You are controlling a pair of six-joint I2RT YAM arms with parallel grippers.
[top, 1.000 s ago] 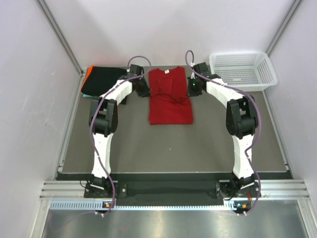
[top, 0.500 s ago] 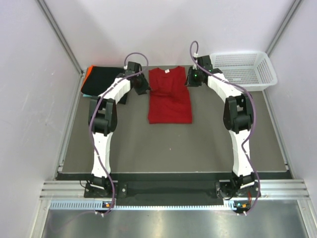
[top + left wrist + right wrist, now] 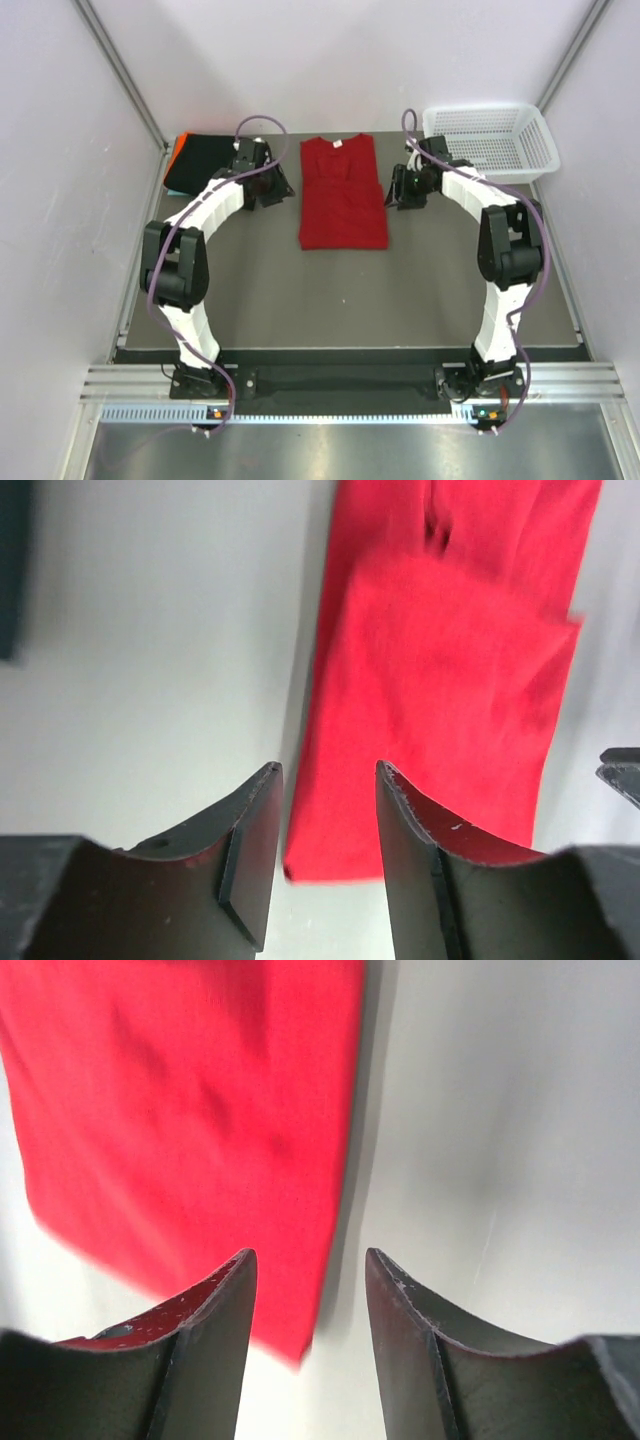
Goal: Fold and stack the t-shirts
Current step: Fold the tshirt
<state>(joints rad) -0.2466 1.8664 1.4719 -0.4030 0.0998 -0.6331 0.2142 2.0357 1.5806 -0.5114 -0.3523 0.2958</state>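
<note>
Both arms reach far, elbows out, flanking the red t-shirt, which lies flat on the far-centre counter. Jaws of left pincer and right pincer stand apart, gripping nothing, just off the shirt's long edges. Far left: black t-shirt. Far right: basket.

no text can be read; the small white tag at the collar of the red t-shirt is too tiny to make out.
</note>
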